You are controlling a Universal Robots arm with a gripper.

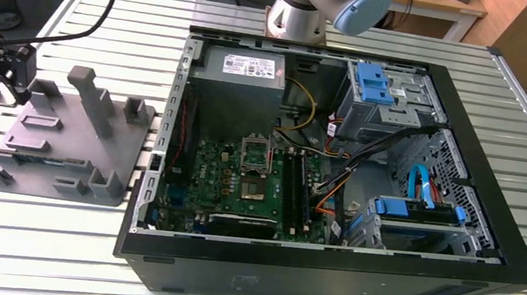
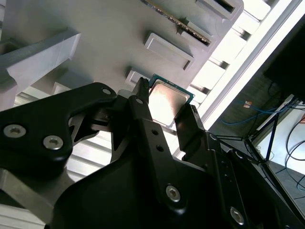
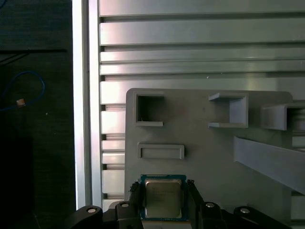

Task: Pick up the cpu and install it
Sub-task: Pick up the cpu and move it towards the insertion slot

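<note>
The black two-fingered pincer (image 1: 6, 90) hangs over the far corner of the matte grey plastic holder (image 1: 61, 135), at the exterior view's left. It is well apart from the open black computer case (image 1: 330, 262) at that view's middle and right. Both rest on the ribbed aluminium worktop (image 1: 82, 21).

In both wrist views, the small flat square cpu with a shiny silver metal top (image 2: 167, 98) (image 3: 163, 199) sits between the tips of the pincer (image 2: 164, 102) (image 3: 163, 186). A thin green border shows along its edges. One black finger (image 2: 143, 109) meets one side of the cpu and the other finger (image 3: 193, 195) meets the opposite side, so the pincer is pinching the cpu. The cpu is over the holder (image 3: 200, 152) near one of its edges, just beside a shallow rectangular raised frame. It is raised clear of the holder. Open-topped box shapes and a long slanted wall rise from the holder's face.

Inside the case lies a green circuit board (image 1: 212, 179). Its rectangular metal-framed socket (image 1: 256, 154) stands near the board's upper middle. A grey metal power supply box (image 1: 242, 69) sits beyond the board, and blue plastic drive brackets (image 1: 370, 82) are at the exterior view's right. The silver and pale blue robot arm (image 1: 320, 8) rises behind the case.
</note>
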